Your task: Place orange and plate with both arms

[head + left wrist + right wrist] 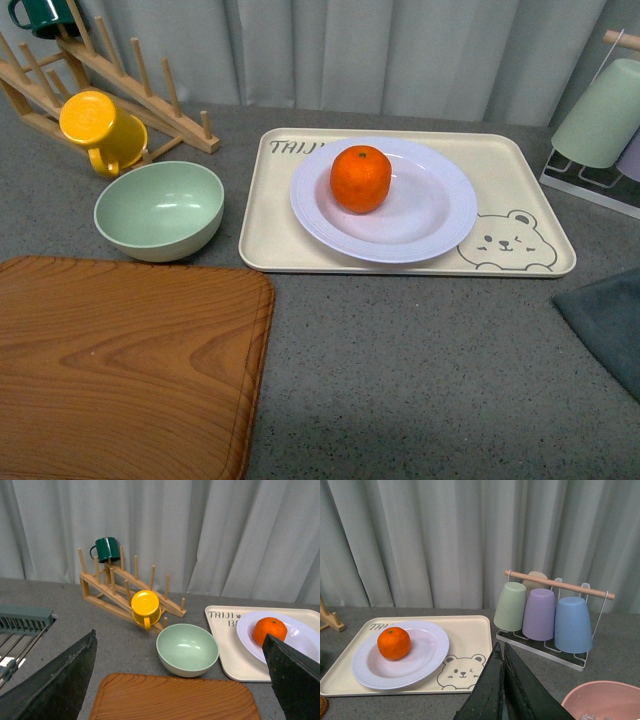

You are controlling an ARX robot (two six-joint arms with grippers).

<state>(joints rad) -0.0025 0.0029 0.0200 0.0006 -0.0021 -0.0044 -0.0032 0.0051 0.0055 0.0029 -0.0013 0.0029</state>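
Grey, speckled tabletop (400, 350) fills the front view, closed off along the top of the frame by pale pleated curtains (350, 50). At the upper left a wooden peg rack (120, 75) is seen, with a dark green mug (35, 15) hung at its top end and a yellow mug (100, 128) tipped against its lower rail. Just below that mug a pale green bowl (160, 208) is set upright, and the lower left corner is taken up by a wooden cutting board (120, 365). At centre frame a beige tray (520, 185) printed with a bear face is laid flat, and the plate (440, 210) is placed on its left-hand part. The orange (361, 178) is seated in the plate's well, left of the plate's middle. At the upper right edge a wire stand (590, 185) with upturned cups (600, 120) is partly cut off, and a dark cloth (610, 320) is shown at the right edge below it.

In the left wrist view the left gripper (180, 680) is held spread wide, nothing between its dark fingers (60, 680). In the right wrist view the right gripper (503, 690) appears pressed together and empty, though the rear of the fingers is cut off at the bottom edge. A pink basin (605, 700) is glimpsed at the lower right of that view.
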